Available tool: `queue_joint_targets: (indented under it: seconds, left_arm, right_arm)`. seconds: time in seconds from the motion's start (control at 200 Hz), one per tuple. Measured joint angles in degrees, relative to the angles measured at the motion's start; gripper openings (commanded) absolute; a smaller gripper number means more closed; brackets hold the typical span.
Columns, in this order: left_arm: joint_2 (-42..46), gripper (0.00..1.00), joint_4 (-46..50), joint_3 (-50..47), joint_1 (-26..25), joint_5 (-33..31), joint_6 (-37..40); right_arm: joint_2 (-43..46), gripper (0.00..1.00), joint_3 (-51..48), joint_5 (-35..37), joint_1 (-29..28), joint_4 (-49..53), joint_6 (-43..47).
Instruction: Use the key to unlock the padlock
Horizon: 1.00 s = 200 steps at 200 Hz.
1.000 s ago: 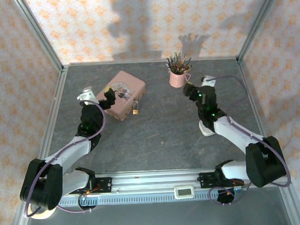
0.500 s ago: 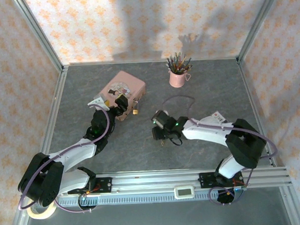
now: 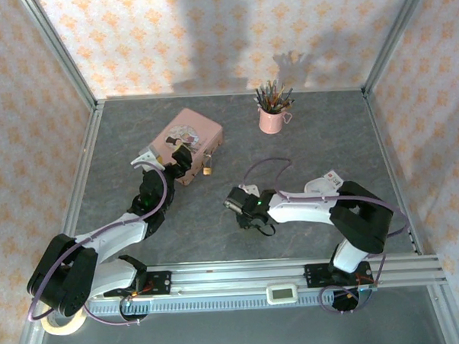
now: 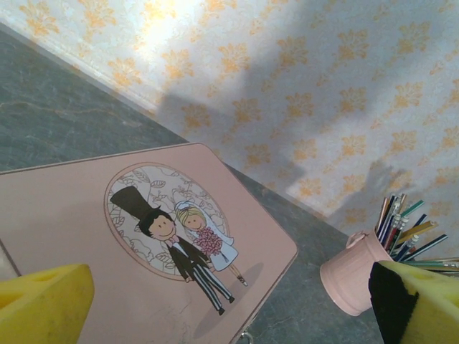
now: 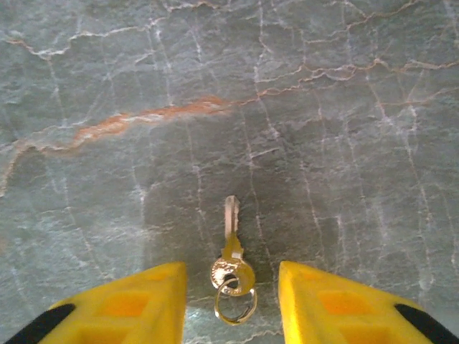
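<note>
The task is at an early stage: nothing is gripped and the padlock (image 3: 207,170) has not been touched. It sits against the near edge of the pink tin (image 3: 190,139), too small in the overhead view to tell whether its shackle is shut.

The key (image 5: 231,244) lies flat on the table (image 3: 327,137), well apart from the padlock. Its blade points away from the wrist camera, and a small ring (image 5: 235,305) hangs from its head. The right gripper (image 5: 231,301) is low over it with its jaws open. One yellow finger stands on each side of the key's head, neither touching it, so it holds nothing.

The left gripper (image 3: 185,157) hovers at the tin's near corner, just beside the padlock. In its wrist view the jaws are spread wide and empty, and the tin's lid lies between the pads (image 4: 46,304).

What is left, as a judgement, is nearly everything:
- close on the key and lift it
- steady the padlock
- carry the key across and seat it in the keyhole
- turn it
</note>
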<state>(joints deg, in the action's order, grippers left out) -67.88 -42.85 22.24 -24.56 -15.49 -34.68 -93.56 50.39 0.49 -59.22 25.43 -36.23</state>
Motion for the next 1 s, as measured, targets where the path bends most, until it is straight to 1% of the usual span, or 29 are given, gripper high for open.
queue_joint_targets:
  seconds: [0.175, 0.3, 0.38, 0.43, 0.601, 0.741, 0.816, 0.876, 1.001]
  left_arm:
    - [0.1, 0.99, 0.1, -0.3, 0.0, -0.2, 0.0]
    - [1.0, 0.99, 0.1, -0.3, 0.0, -0.3, 0.0]
    - [1.6, 0.99, 0.1, -0.3, 0.0, -0.4, 0.0]
    - [1.8, 0.99, 0.1, -0.3, 0.0, -0.4, -0.2]
    - [2.4, 0.99, 0.2, -0.3, 0.0, 0.6, -1.5]
    - [4.2, 0.99, 1.4, -0.3, 0.0, 2.2, -2.5]
    - [5.3, 0.99, 2.0, -0.3, 0.0, 3.4, -3.2]
    - [5.8, 0.96, 2.1, -0.3, 0.0, 5.1, -4.3]
    - [5.2, 0.89, 1.4, -0.3, 0.0, 11.2, -8.0]
  right_arm:
    - [-0.4, 0.24, -0.7, 1.2, 0.0, -0.5, -0.9]
    - [-0.2, 0.12, -1.1, 2.1, -0.1, -0.6, -1.3]
    - [0.5, 0.07, -1.7, 2.6, -0.2, -1.3, -1.1]
    - [0.7, 0.00, -1.7, 3.1, -0.2, -2.7, -0.6]
    - [1.6, 0.00, -2.1, 3.9, 0.7, -5.7, 3.9]
    - [5.1, 0.00, -2.8, 1.7, 4.5, -8.4, 10.3]
    - [8.3, 0.00, -3.4, -1.7, 7.6, -11.2, 14.8]
    - [11.0, 0.00, -3.7, -5.8, 10.4, -14.0, 18.4]
    - [14.8, 0.00, -3.7, -15.0, 16.2, -20.1, 24.2]
